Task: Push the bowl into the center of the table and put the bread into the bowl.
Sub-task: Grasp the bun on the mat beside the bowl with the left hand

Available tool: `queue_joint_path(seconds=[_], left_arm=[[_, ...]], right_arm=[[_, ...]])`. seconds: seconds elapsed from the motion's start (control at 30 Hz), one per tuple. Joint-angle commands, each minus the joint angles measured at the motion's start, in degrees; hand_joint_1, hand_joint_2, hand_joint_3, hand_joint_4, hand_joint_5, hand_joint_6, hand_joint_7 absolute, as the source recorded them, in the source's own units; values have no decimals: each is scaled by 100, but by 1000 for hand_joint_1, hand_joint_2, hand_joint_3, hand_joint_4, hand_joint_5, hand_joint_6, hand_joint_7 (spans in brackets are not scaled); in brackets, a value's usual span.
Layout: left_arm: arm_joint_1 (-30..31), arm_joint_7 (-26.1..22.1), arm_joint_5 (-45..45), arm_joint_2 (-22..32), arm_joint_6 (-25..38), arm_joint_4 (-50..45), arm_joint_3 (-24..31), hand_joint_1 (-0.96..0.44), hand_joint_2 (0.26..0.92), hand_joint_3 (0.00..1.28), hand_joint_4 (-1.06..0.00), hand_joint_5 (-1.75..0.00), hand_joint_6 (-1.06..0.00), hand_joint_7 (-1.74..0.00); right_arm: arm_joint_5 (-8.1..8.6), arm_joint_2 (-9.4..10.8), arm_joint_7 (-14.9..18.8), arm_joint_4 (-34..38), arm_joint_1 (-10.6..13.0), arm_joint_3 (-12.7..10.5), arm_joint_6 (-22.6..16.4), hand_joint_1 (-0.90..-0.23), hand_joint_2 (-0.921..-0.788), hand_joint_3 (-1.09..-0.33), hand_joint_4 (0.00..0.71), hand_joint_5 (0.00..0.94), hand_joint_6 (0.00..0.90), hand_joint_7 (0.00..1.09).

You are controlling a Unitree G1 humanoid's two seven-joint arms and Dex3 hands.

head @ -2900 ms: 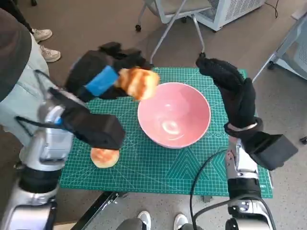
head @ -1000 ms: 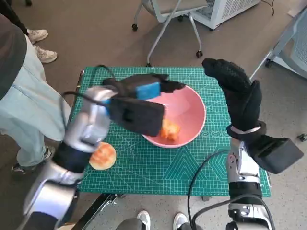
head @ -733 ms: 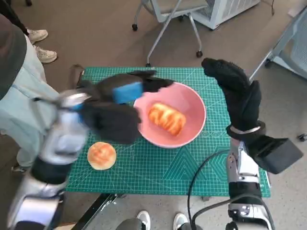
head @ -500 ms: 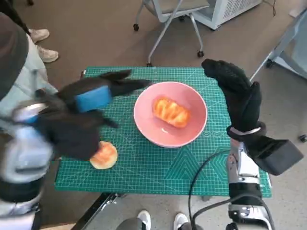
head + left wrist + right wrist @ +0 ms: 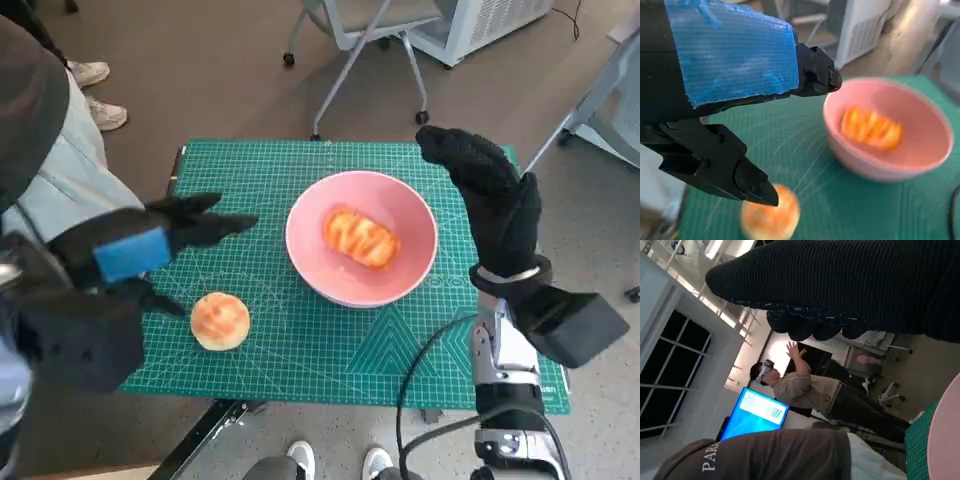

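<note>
Bread (image 5: 361, 238) lies inside the pink bowl (image 5: 312, 268) mid-surface, well beyond the left hand (image 5: 125, 255), whose fingers (image 5: 215, 225) are released and empty, while the right hand (image 5: 490, 200) stands upright, fingers together, just beside the bowl's rim, seemingly guarding it.

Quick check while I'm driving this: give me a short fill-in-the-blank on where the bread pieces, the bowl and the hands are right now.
1. The long striped bread roll lies inside the ____ bowl.
2. The round golden bun rests on the green ____, outside the bowl.
3. The blue-taped left hand holds ____.
4. The gloved right hand is raised on the bowl's ____ side.

Missing words: pink; cutting mat; nothing; right
</note>
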Motion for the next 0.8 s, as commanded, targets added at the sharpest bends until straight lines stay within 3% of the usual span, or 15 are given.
queue_joint_path(seconds=[0.03, 0.4, 0.8], left_arm=[[398, -9, -67, 163, 97, -242, 91, 47, 717, 1, -12, 0, -201, 0], [927, 266, -77, 17, 1, -170, -43, 80, 720, 2, -11, 0, -185, 0], [893, 539, 84, -236, -111, 365, -722, 87, 720, 2, -19, -3, -179, 0]], right_arm=[[40, 27, 73, 18, 103, 15, 141, -696, -921, -772, 183, 3, 1, 598], [121, -6, 186, -5, 107, -17, 248, -715, -921, -761, 182, 2, 0, 598], [134, -48, 260, -33, 117, -55, 319, -707, -921, -761, 182, 2, 0, 598]])
